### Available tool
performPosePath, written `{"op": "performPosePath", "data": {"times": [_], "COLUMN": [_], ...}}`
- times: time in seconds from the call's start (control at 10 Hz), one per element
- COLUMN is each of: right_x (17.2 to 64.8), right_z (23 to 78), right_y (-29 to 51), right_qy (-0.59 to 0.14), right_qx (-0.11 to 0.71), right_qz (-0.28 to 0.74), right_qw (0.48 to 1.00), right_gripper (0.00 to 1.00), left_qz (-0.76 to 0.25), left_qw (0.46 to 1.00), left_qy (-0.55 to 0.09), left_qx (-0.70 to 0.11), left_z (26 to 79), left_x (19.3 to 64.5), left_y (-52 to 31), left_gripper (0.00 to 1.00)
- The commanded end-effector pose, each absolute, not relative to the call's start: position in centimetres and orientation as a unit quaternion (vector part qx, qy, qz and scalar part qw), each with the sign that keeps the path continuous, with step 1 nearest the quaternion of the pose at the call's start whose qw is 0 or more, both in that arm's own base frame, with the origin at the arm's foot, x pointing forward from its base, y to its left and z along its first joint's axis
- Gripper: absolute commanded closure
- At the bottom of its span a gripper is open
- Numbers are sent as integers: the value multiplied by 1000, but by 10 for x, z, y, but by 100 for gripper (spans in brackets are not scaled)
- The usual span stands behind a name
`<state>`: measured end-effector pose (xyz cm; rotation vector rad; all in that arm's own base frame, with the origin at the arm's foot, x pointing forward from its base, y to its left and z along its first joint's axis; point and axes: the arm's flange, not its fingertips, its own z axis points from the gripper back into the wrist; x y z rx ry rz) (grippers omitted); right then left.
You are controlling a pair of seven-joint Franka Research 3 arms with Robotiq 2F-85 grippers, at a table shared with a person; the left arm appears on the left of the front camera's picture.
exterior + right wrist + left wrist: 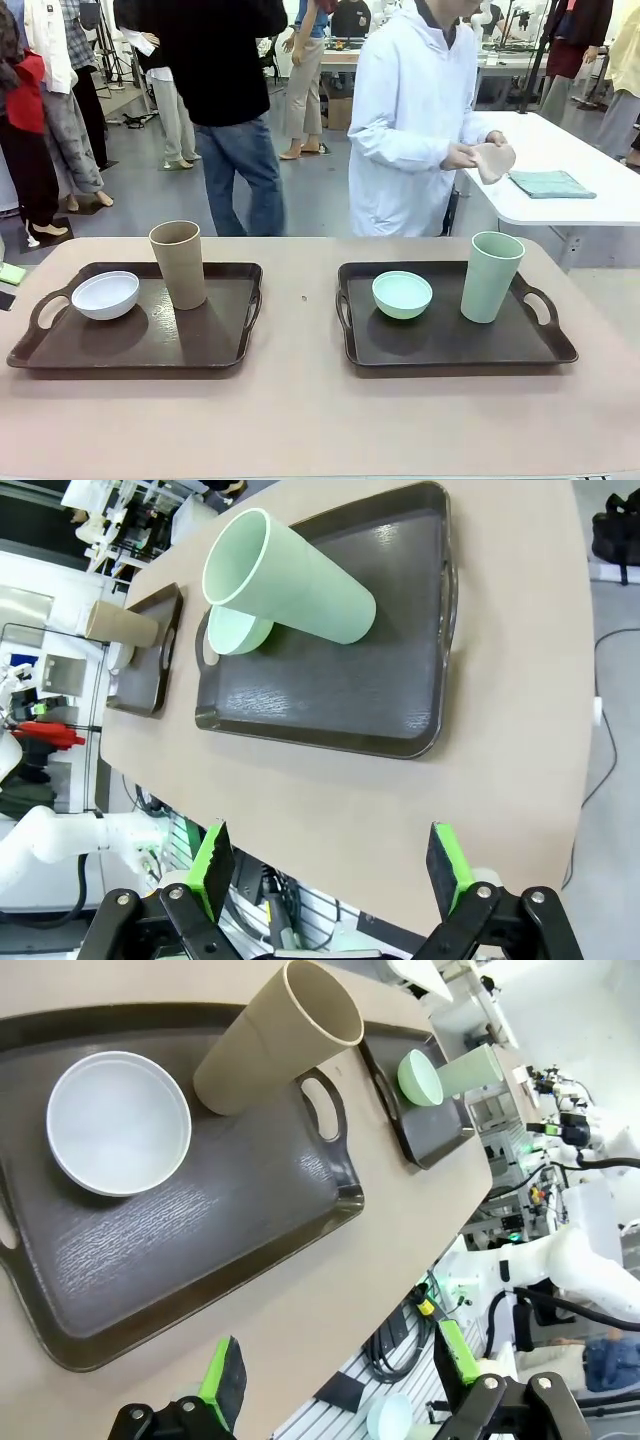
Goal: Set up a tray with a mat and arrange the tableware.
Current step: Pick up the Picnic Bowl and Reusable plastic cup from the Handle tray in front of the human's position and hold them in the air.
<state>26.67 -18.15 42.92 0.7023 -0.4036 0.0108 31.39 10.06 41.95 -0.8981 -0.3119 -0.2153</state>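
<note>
My left gripper [340, 1370] and right gripper [328, 865] hover, fingers wide; I judge a sideways clip could topple the tall brown cup [178, 264] or pale green cup [492, 277].

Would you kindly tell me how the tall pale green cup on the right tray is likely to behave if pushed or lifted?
The pale green cup stands tall on a narrower base, so a push near its rim would probably tip it. It looks empty and thin-walled, so likely light. Its smooth, tapered wall may slip in a loose grasp.
</note>
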Motion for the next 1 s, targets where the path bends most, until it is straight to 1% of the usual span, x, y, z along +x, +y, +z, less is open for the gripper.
{"op": "performPosePath", "data": {"times": [0.0, 0.9], "right_x": [267, 267], "right_z": [428, 428], "right_y": [-182, -182], "right_qy": [-197, -197], "right_qx": [348, 348], "right_qz": [7, 7], "right_qw": [917, 917], "right_gripper": [0, 0], "left_qz": [-113, -113], "left_qw": [876, 876], "left_qy": [-162, -162], "left_qx": [-440, -440], "left_z": [420, 420], "left_x": [315, 315], "left_y": [102, 102], "left_gripper": [0, 0]}}
